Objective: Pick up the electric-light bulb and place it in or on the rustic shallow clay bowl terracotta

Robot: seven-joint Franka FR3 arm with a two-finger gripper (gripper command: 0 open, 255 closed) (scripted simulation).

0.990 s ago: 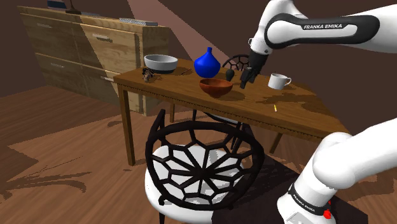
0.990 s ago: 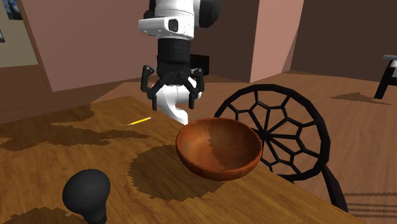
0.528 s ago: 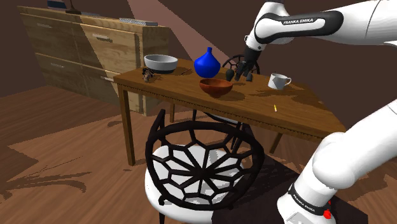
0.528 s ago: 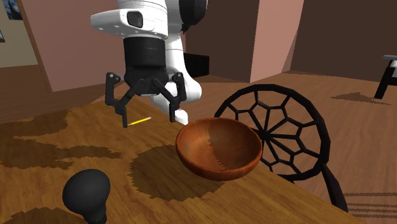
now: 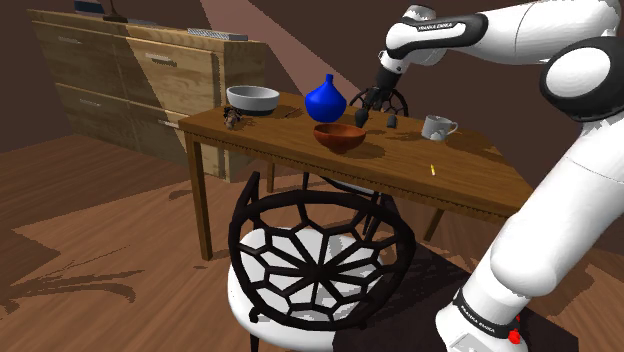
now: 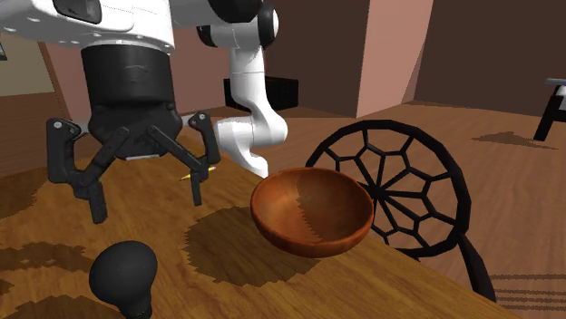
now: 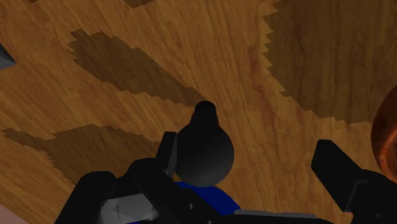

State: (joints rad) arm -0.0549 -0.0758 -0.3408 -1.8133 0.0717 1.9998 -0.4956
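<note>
The light bulb [image 6: 124,272] is drawn black and stands upright on its base on the wooden table [image 6: 227,281]. It is also the dark lump [image 5: 359,118] just behind the bowl. The reddish-brown clay bowl [image 6: 313,210] [image 5: 340,137] stands upright beside it, with nothing inside. My gripper [image 6: 145,188] hangs open a little above the bulb, its fingers spread wide and holding nothing. Along the hand, the bulb [image 7: 203,149] sits close to one finger [image 7: 167,153], off the middle of the gripper [image 7: 254,167]; the bowl's rim [image 7: 387,137] lies beyond the other finger.
A blue vase [image 5: 326,99], a white bowl [image 5: 252,99], a white mug [image 5: 436,127] and a yellow pencil [image 5: 432,170] share the table. Black web-backed chairs stand in front [image 5: 320,260] and behind [image 6: 408,181]. A wooden dresser [image 5: 130,75] stands at the shoulder view's left.
My gripper has travelled from beside the mug, past the bowl, to above the bulb, and its fingers have stayed wide open. Bulb and bowl have not moved.
</note>
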